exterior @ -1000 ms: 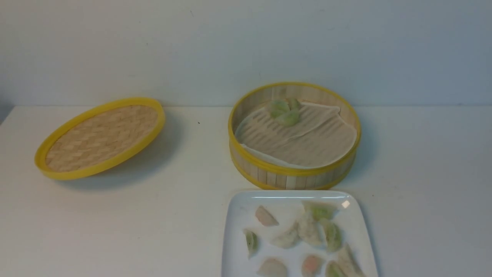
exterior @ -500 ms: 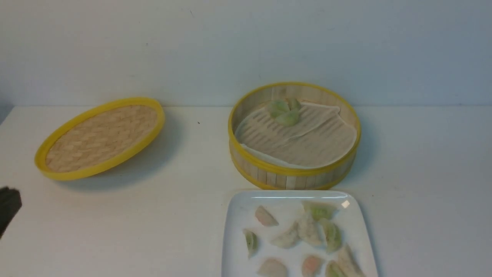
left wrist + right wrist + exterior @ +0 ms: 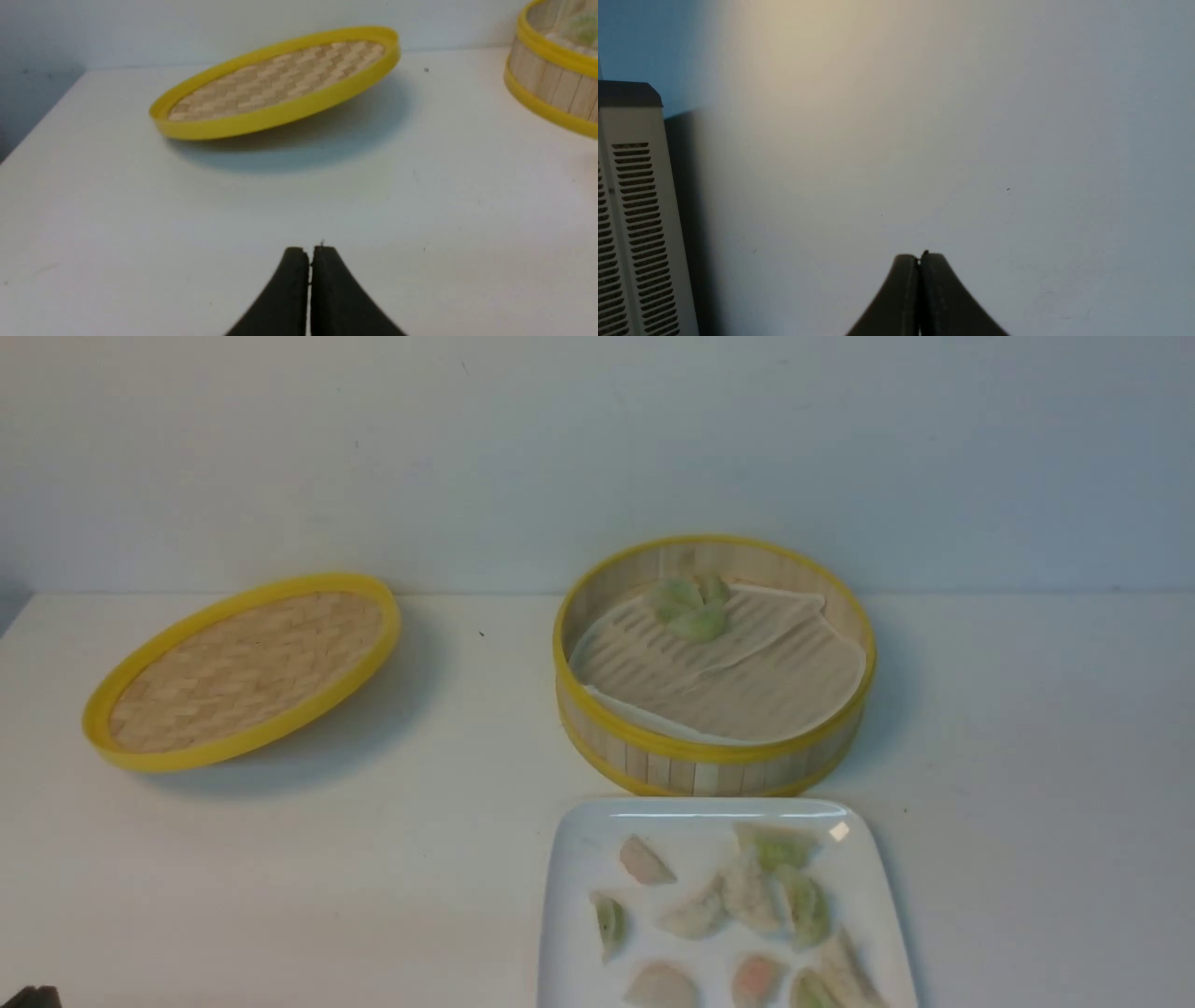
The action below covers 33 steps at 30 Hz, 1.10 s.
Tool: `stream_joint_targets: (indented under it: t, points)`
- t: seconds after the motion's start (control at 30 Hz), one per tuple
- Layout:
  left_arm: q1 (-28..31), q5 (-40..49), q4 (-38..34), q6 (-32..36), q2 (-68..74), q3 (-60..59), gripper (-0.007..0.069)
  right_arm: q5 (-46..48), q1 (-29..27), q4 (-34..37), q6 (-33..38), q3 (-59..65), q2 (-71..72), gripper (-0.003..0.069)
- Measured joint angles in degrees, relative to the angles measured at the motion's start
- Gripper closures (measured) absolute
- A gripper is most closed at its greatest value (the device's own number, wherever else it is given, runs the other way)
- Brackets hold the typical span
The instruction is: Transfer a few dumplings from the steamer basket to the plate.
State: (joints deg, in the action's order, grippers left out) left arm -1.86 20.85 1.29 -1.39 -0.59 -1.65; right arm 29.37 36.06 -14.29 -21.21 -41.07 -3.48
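Front view: steamer basket [image 3: 715, 665] sits centre-right of frame, lid off, white liner [image 3: 738, 681] rumpled inside. A small clump of green dumplings [image 3: 692, 608] lies at the back of the basket, against the far wall. The plate [image 3: 571, 896] is at bottom centre, just in front of the basket, cut off by the frame's lower edge, and holds a scatter of dumplings, pale green, whitish and a couple pink-tinted. The lid [image 3: 241, 669] rests tilted at left, well apart from the basket.

Left wrist view: left gripper [image 3: 309, 254] has its jaws pressed together, nothing between them, low over bare table [image 3: 420, 210], with the lid ahead and the basket wall at the right edge. Only a dark sliver of that arm shows in the front view's bottom-left corner.

Right wrist view: right gripper [image 3: 920, 259] is also closed on nothing, facing a bare wall, with a vented white box [image 3: 630, 210] at the left edge. No task item is in sight.

Judgement: the plate looks well stocked and both arms are clear, so the task looks near done or done.

Risks if another pick follows: the remaining dumplings are bunched and close to the wall, so the fingers may clip the rim, grab two at once, or snag the loose liner and drag it. Soft wrappers could tear under a hard pinch. The plate is crowded, so a drop may land on others.
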Motion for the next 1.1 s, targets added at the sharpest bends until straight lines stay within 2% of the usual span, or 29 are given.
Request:
stream_joint_targets:
  t: [0.27,1.1]
  points:
    - [0.00,0.88,-1.29,2.47,0.00,-0.03,0.0631,0.00,0.00,-0.20,0.00,0.00,0.00,0.0673]
    - [0.00,0.88,-1.29,2.64,0.00,-0.03,0.0631,-0.03,0.00,-0.42,0.00,0.00,0.00,0.0673]
